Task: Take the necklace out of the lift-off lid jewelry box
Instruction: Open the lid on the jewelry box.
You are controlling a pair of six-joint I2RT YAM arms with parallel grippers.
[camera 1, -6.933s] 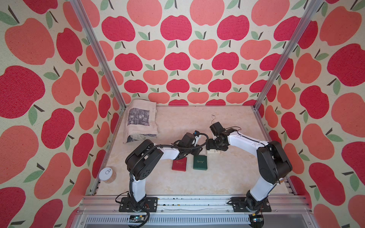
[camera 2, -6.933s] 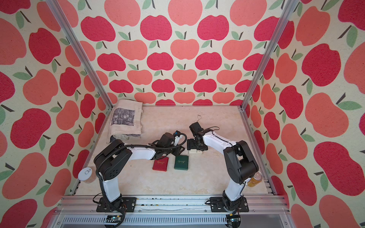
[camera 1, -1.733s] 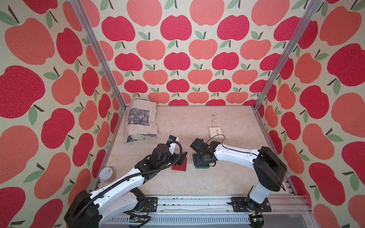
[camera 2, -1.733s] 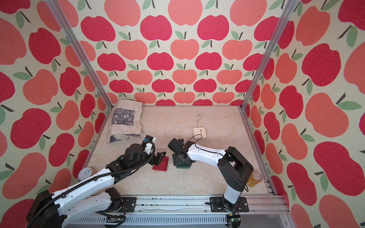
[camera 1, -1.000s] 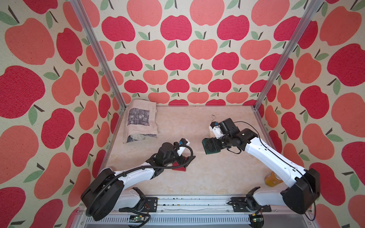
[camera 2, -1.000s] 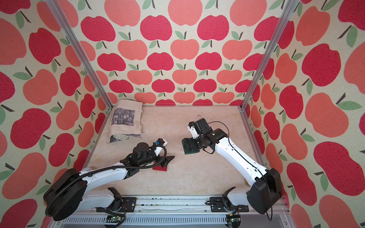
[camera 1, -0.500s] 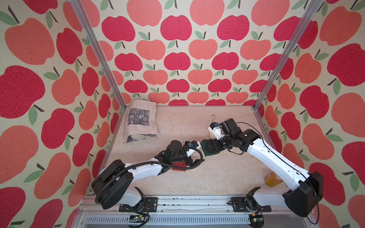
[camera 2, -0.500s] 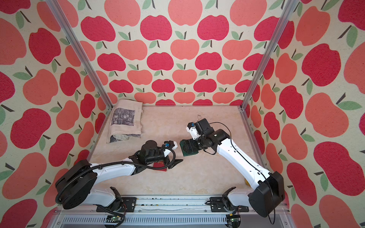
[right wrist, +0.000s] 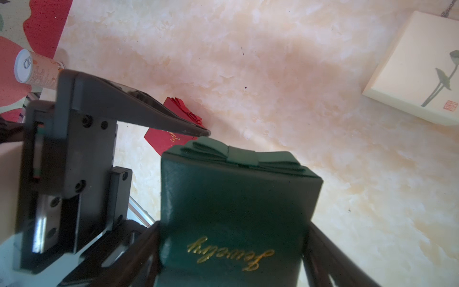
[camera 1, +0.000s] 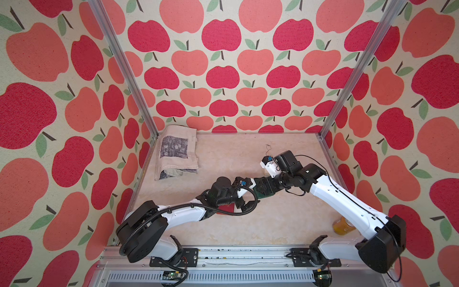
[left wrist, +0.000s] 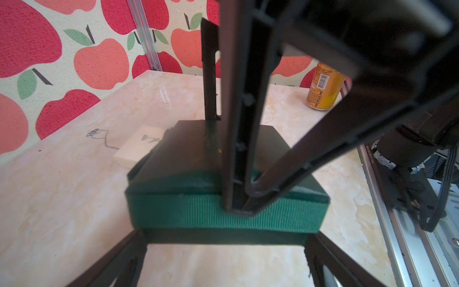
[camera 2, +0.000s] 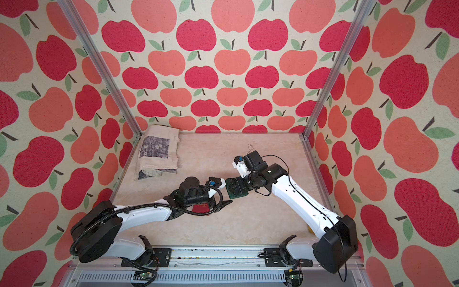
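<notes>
My right gripper (right wrist: 231, 261) is shut on a dark green jewelry box (right wrist: 236, 198) with a bow and gold lettering, holding it above the table, lid on. Both top views show the box (camera 1: 262, 196) (camera 2: 237, 196) tilted toward my left gripper (camera 1: 250, 202). That gripper (left wrist: 223, 263) is open wide, its fingers flanking the lower edge of the box (left wrist: 223, 213); whether they touch it I cannot tell. A thin silver necklace chain (left wrist: 99, 135) (camera 1: 268, 148) lies on the table beside a flat white box (left wrist: 139, 146). What the green box holds is hidden.
A red jewelry box (right wrist: 171, 139) lies on the table under my left arm. A folded cloth (camera 1: 177, 152) sits at the back left. An orange can (camera 1: 344, 225) stands near the right front, and a pale can (right wrist: 37, 72) by the left wall.
My left gripper left the red box and moved right, up to the green box. The right arm shifted the held box slightly toward it.
</notes>
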